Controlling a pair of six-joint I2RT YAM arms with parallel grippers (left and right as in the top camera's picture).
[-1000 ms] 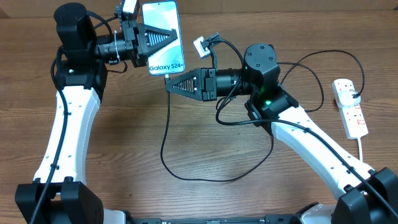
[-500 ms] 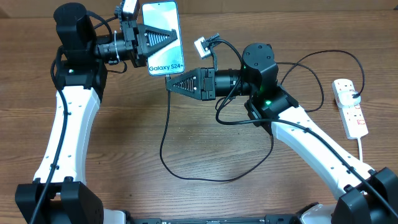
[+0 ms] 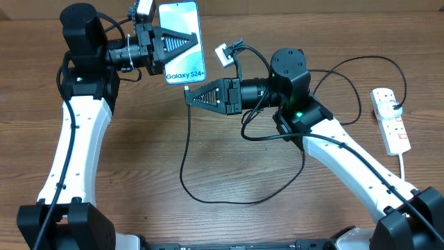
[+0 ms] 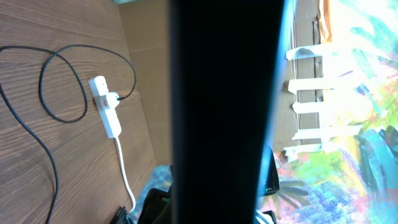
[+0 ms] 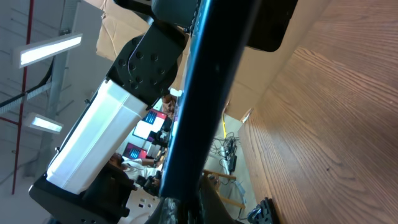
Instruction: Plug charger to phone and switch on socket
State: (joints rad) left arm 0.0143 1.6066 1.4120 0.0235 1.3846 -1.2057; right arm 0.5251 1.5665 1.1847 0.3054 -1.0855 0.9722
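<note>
White links point(image 3: 69, 153) meet black joints point(image 3: 83, 35), black tools point(image 3: 196, 36) point(image 3: 187, 96)

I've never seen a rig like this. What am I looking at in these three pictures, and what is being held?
Two white-and-black robot arms stand at a wooden table, each ending in a two-finger gripper. One picture looks down from above; the other two come from wrist cameras, partly blocked by dark close-up shapes. The left gripper holds up a slim smartphone with a light blue screen. The right gripper appears to pinch the tip of a thin black charger cable just below it; the rest loops over the table. A white power strip with red switches lies at the right, where the cable ends.
</note>
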